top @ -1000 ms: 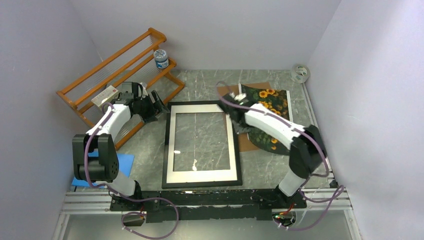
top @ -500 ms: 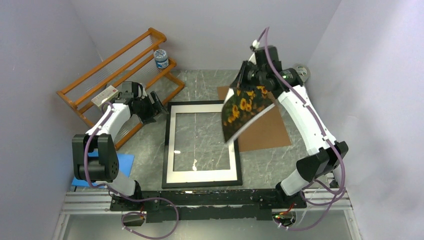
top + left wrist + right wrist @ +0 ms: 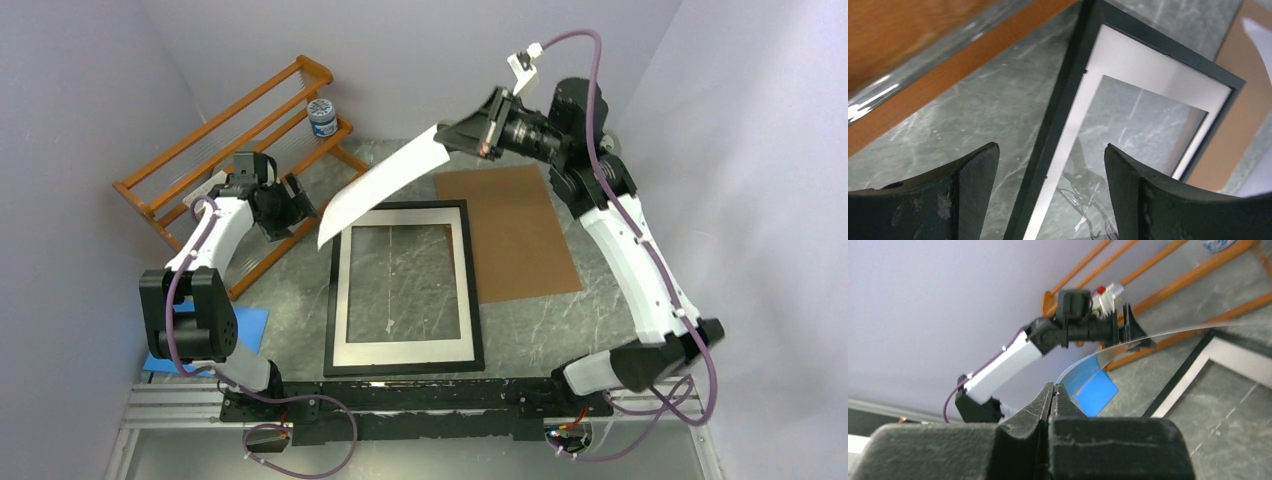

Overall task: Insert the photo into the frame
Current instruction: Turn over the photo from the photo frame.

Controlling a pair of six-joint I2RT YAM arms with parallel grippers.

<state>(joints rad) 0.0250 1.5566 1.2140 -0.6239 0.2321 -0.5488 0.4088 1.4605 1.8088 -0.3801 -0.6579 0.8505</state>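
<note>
The photo [image 3: 385, 185] hangs in the air with its white back up, tilted down to the left over the frame's far left corner. My right gripper [image 3: 478, 135] is shut on its far right edge, raised high. In the right wrist view the shut gripper [image 3: 1053, 387] holds the photo edge-on, a thin curved sheet [image 3: 1168, 332]. The black frame [image 3: 330, 300] lies flat on the table, with a white mat inside. My left gripper [image 3: 290, 200] is open and empty, just left of the frame's far left corner. In the left wrist view the frame's left rail [image 3: 1058, 125] runs between the gripper's [image 3: 1050, 155] fingers, below them.
The brown backing board [image 3: 515, 235] lies right of the frame. The orange rack [image 3: 230, 130] stands at the back left with a small jar [image 3: 322, 117] on it. A blue sheet [image 3: 250, 325] lies by the left arm's base. Walls close in on three sides.
My right gripper has lifted the photo off the brown board, swung it left and up, and turned it from sunflower side showing to white back up. The left gripper has shifted slightly left.
</note>
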